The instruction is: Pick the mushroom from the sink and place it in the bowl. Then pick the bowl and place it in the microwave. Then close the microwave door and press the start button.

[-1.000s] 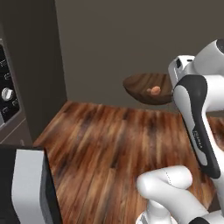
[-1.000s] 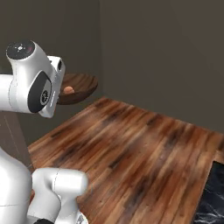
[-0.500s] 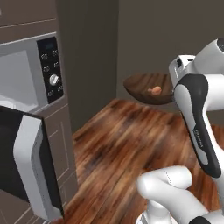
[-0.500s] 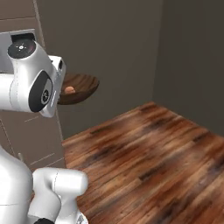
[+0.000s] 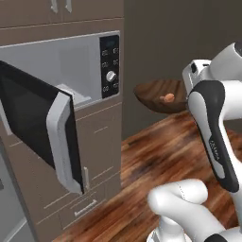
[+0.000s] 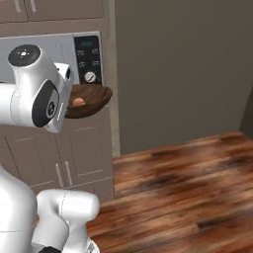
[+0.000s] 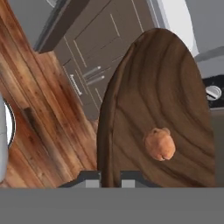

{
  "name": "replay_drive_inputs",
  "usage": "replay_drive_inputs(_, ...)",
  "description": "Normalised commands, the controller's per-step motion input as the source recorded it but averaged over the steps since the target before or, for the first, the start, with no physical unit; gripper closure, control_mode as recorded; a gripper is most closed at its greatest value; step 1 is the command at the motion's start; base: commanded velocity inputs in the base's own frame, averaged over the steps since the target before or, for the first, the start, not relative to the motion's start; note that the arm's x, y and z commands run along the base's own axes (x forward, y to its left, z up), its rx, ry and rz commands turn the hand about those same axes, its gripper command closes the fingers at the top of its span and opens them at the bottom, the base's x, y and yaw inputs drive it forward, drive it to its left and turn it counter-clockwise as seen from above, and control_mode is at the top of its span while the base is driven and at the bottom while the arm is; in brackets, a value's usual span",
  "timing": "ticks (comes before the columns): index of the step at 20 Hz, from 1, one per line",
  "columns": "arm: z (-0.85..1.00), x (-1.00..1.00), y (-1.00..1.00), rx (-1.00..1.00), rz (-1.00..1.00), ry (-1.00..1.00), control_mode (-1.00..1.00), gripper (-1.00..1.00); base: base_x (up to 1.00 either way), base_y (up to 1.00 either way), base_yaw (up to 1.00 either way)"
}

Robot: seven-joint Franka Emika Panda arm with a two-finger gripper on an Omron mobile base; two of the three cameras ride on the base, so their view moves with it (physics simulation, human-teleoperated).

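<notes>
My gripper point(image 7: 109, 180) is shut on the near rim of the dark wooden bowl point(image 7: 166, 92), which it holds up in the air. The small orange-tan mushroom point(image 7: 159, 143) lies inside the bowl. In the left base view the bowl point(image 5: 156, 93) with the mushroom point(image 5: 167, 98) hangs to the right of the microwave point(image 5: 61, 64), about level with its black control panel point(image 5: 110, 66). The microwave door point(image 5: 40, 125) stands swung open toward me. From the right, the bowl point(image 6: 94, 98) and mushroom point(image 6: 78, 102) sit just below the panel point(image 6: 88, 59). The sink is out of view.
Tan cabinet fronts point(image 5: 97, 142) run below the microwave, and more cabinets point(image 6: 74, 163) show under the bowl. A dark wall point(image 6: 178, 69) stands to the right. The floor point(image 6: 188, 188) is brown wood. The open door juts out into the room at the left.
The whole picture has shifted as the base moved: the microwave and its open door have come into view at the left. The bowl with the mushroom stays held in the same place before the arm.
</notes>
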Motion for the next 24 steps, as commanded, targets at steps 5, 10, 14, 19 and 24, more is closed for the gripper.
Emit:
replay_drive_inputs(5, 0.00, 0.00, 0.00, 0.00, 0.00, 0.00, 1.00, 1.00, 0.03, 0.00, 0.52)
replay_drive_inputs(10, 0.00, 0.00, 0.00, 0.00, 0.00, 0.00, 1.00, 1.00, 0.30, 0.00, 0.40)
replay_drive_inputs(14, 0.00, 0.00, 0.00, 0.00, 0.00, 0.00, 1.00, 1.00, 0.69, 0.00, 0.28)
replay_drive_inputs(19, 0.00, 0.00, 0.00, 0.00, 0.00, 0.00, 1.00, 1.00, 0.60, 0.00, 0.26)
replay_drive_inputs(24, 0.00, 0.00, 0.00, 0.00, 0.00, 0.00, 1.00, 1.00, 0.40, -0.02, 0.29)
